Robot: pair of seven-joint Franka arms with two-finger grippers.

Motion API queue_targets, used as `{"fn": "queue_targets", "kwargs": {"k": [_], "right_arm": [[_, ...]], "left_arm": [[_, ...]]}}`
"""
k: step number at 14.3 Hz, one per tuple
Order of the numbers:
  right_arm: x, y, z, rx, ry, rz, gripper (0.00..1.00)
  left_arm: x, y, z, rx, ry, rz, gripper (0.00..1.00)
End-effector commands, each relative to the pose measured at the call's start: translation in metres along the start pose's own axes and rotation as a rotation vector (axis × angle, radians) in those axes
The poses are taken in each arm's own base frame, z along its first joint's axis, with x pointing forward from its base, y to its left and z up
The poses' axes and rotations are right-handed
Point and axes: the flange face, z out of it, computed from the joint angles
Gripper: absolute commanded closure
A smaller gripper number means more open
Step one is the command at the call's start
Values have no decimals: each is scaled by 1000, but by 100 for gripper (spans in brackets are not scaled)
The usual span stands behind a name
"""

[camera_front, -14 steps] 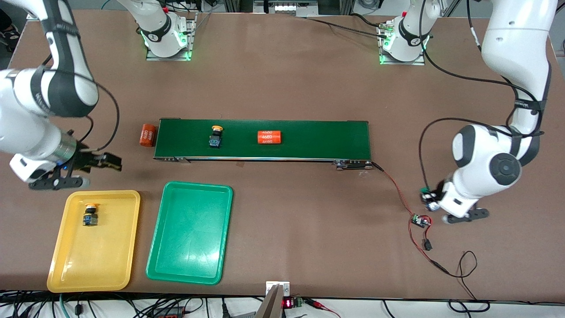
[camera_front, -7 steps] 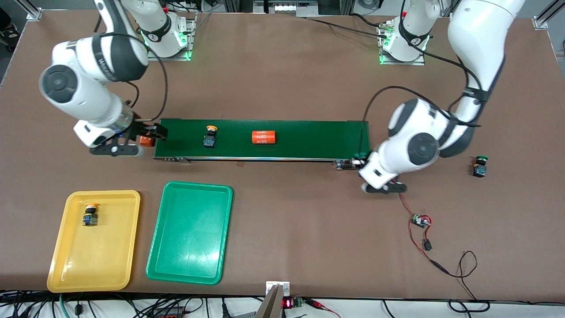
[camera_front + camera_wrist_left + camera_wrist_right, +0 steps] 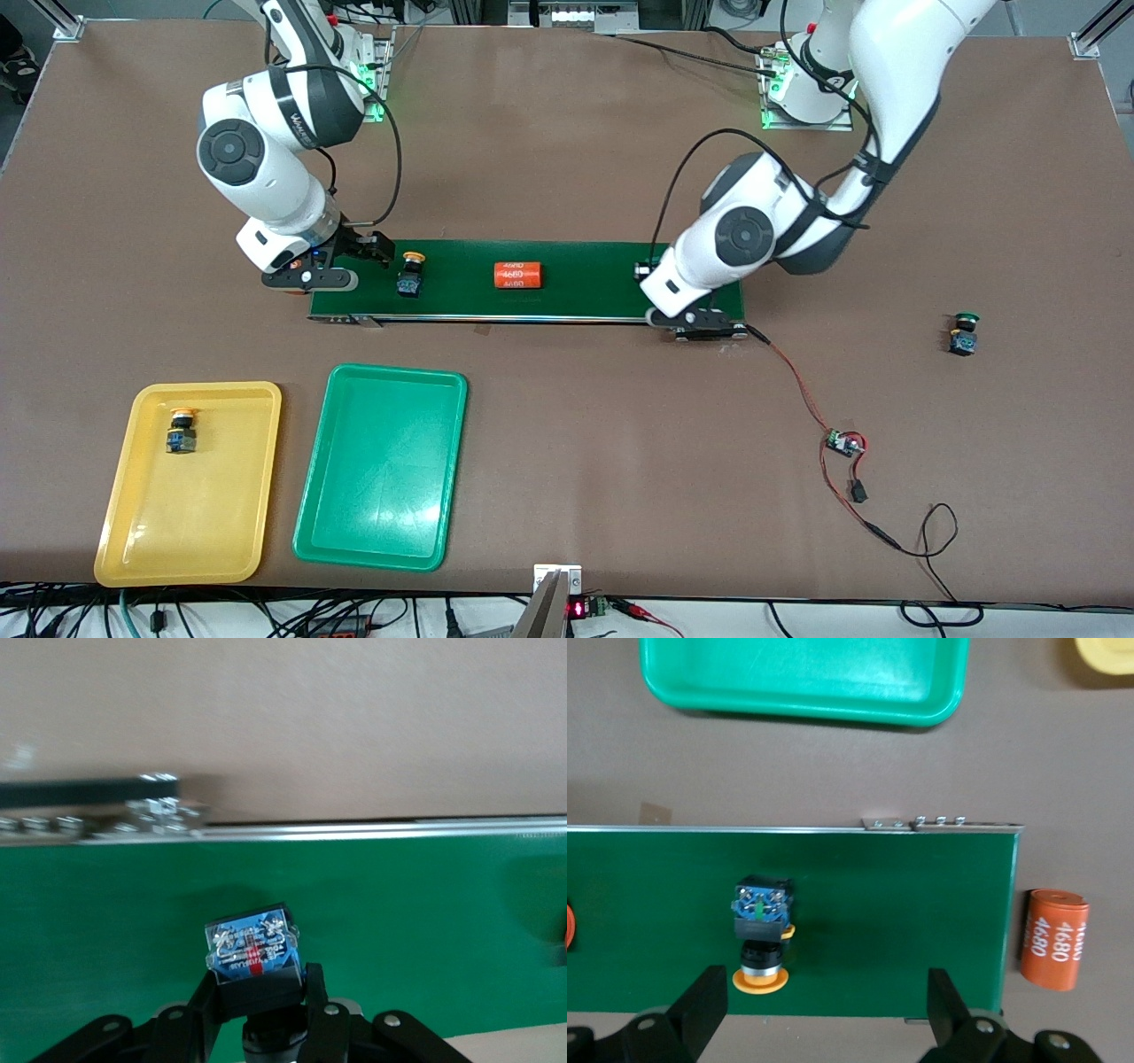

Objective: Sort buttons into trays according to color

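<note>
My left gripper (image 3: 257, 979) is shut on a button (image 3: 251, 943). Its blue-and-black body shows and its cap is hidden. That gripper (image 3: 656, 288) hangs over the conveyor belt's end toward the left arm. My right gripper (image 3: 365, 252) stands open over the belt's end toward the right arm, beside a yellow button (image 3: 410, 273) lying on the belt. That button (image 3: 762, 939) lies just ahead of one finger of the right gripper (image 3: 826, 1001). Another yellow button (image 3: 181, 431) sits in the yellow tray (image 3: 124, 532). The green tray (image 3: 381, 478) holds nothing. A green button (image 3: 962, 330) stands on the table toward the left arm's end.
The dark-green conveyor belt (image 3: 602, 275) carries an orange cylinder (image 3: 517, 276). A second orange cylinder (image 3: 1052, 939) lies on the table just off the belt's end. A small circuit board (image 3: 842, 440) with red and black wires trails from the belt toward the front camera.
Both arms have swung in from the table's ends to the belt's two ends, the left one carrying its button. The yellow button and the orange cylinder have ridden toward the right arm's end.
</note>
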Motion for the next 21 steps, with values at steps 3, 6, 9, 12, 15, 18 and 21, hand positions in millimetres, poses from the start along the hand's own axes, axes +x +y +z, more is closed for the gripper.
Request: {"fn": "queue_targets", "kwargs": {"k": [3,6,9,12,15,18,21], "right_arm": [[-18,1,19,14,31,12,0],[-16,-1,34,21,34,6,0],[-14,-6,46,31,34,-1,0],[-13,-7,56,34,29,-6,0],[-10,-6,66,35,27,-11,0],[-8,-4,80,45,24,-11,0],[-6,3,89,41,9,-11,7]], "left_arm": [[-11,-6,-5,4,61,12,0],[-5,-7,-41,1,116,-10,0],[12,-31,-90,33,121,-54,0],[30,-80,-101,86,88,-35,0],[53,-163,-108,145,50,108,0],[69,-252,-114,177,28,207,0],[76,-311,-117,192,19,229,0]]}}
